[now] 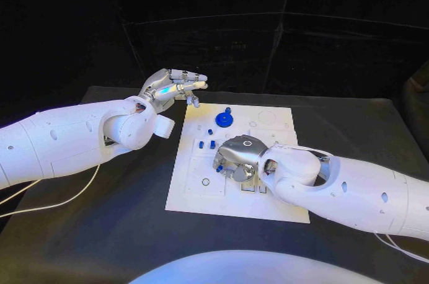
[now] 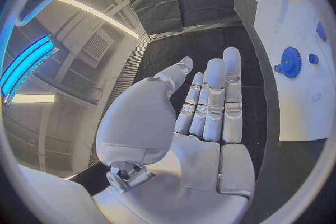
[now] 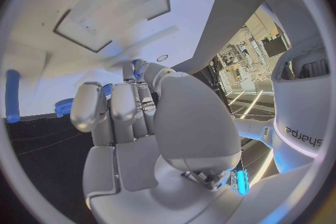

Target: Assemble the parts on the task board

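Left hand: the left hand (image 1: 176, 85) hangs over the black table (image 1: 107, 234) in the upper left of the head view, just off the board's top left corner. In its own wrist view the left hand (image 2: 203, 106) has its fingers stretched out straight and side by side, with nothing in them and touching nothing.

Right hand: the right hand (image 1: 238, 157) sits low over the middle of the task board (image 1: 201, 194), fingers curled down toward it. In its wrist view the right hand (image 3: 140, 106) has its fingertips close to a small blue part (image 3: 139, 67); I cannot tell whether it has hold of it.

Task board: white plate in the centre of the head view.

Parts: a round blue part (image 1: 224, 118) lies on the board's upper area; small blue pieces (image 1: 206, 144) stand just left of the right hand.
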Controlling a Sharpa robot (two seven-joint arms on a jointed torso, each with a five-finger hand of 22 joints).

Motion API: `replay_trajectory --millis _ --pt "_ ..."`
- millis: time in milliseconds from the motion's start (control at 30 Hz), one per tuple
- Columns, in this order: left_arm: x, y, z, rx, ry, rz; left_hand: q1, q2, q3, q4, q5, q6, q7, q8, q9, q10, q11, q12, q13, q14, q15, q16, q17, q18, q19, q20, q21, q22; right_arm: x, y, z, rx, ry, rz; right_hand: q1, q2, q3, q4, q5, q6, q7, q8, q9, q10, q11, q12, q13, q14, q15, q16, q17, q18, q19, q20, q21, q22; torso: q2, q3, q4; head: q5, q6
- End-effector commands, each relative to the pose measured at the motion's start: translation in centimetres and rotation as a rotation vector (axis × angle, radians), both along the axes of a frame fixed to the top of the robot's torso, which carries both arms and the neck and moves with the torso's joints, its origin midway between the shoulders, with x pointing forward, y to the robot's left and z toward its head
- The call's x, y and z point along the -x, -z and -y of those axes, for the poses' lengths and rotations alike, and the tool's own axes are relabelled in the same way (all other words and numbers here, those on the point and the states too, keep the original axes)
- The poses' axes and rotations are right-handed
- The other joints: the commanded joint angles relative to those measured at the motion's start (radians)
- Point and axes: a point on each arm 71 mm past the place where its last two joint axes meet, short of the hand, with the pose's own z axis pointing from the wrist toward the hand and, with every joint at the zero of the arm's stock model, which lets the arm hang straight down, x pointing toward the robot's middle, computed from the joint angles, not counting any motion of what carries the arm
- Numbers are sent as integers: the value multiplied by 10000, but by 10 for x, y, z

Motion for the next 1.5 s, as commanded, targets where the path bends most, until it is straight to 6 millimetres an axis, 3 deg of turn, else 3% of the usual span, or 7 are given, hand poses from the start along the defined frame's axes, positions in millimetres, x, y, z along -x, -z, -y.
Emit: replay_trajectory --millis 33,733,867,933,1000,1200,1500 --pt "0 -1 1 91 81 27 -4 80 -53 20 50 -54 -9 64 -10 -69 -8 65 10 -73 28 37 -10 138 32 68 -35 -10 -1 0 0 239 61 149 -97 -22 -14 -35 47 51 17 12 13 46 44 -61 16 261 -7 41 -14 -73 64 8 62 4 -3 4 -3 -13 -3" --pt "0 -1 1 82 80 10 -4 80 -53 20 50 -54 -9 64 -10 -69 -8 65 10 -73 28 37 -10 138 32 68 -35 -10 1 -1 -8 22 -112 102 -451 -148 -196 -28 116 -144 51 -44 -16 -165 102 -205 -16 229 37 52 -99 -59 -3 43 7 -68 -3 -1 6 -31 -13" --pt "0 -1 1 84 102 -6 -4 80 -53 20 50 -54 -9 64 -10 -69 -8 65 10 -73 28 37 -10 138 32 68 -35 -10 -1 -1 -6 -33 68 83 -572 -261 -286 -87 108 -948 376 -81 -76 -1339 416 -435 -62 -105 296 -729 -1082 184 -879 217 -770 -1251 -7 1 -2 -33 -12" --pt "0 -1 1 84 110 -14 -4 80 -53 20 50 -54 -9 64 -10 -69 -8 65 10 -73 28 37 -10 138 32 68 -35 -10 -1 -1 -5 -26 157 80 -609 -304 -470 -149 90 -1449 439 -70 -69 -1940 535 -398 -43 -372 376 -1311 -1778 354 -1429 328 -1318 -2013 -2 3 -5 -36 -4" --pt "0 -1 1 84 117 -20 -4 80 -53 20 50 -54 -9 64 -10 -69 -8 65 10 -73 28 37 -10 138 32 68 -35 -10 -2 -1 -4 -31 205 82 -601 -285 -687 -208 96 -1805 421 -63 -58 -2349 530 -342 -25 -589 399 -1772 -2320 474 -1803 365 -1744 -2565 -2 3 -7 -37 -4" --pt "0 -1 1 80 125 -39 -4 80 -53 20 50 -54 -9 64 -10 -69 -8 65 10 -73 28 37 -10 138 32 68 -35 -10 -1 -3 -1 -280 191 199 -607 -309 -1244 -290 240 -2175 309 -64 -46 -2646 492 -86 3 -663 356 -2032 -2689 516 -1922 352 -2056 -2908 4 11 -2 -47 -9" --pt "0 -1 -2 67 93 -55 -4 80 -53 20 50 -54 -9 64 -10 -69 -8 65 10 -73 28 37 -10 138 32 68 -35 -10 7 -15 30 -1035 565 302 -553 -93 -1694 -313 364 -1712 232 65 18 -2259 375 577 39 -343 258 -1644 -2383 409 -1390 258 -1784 -2483 -16 4 -24 -103 64"
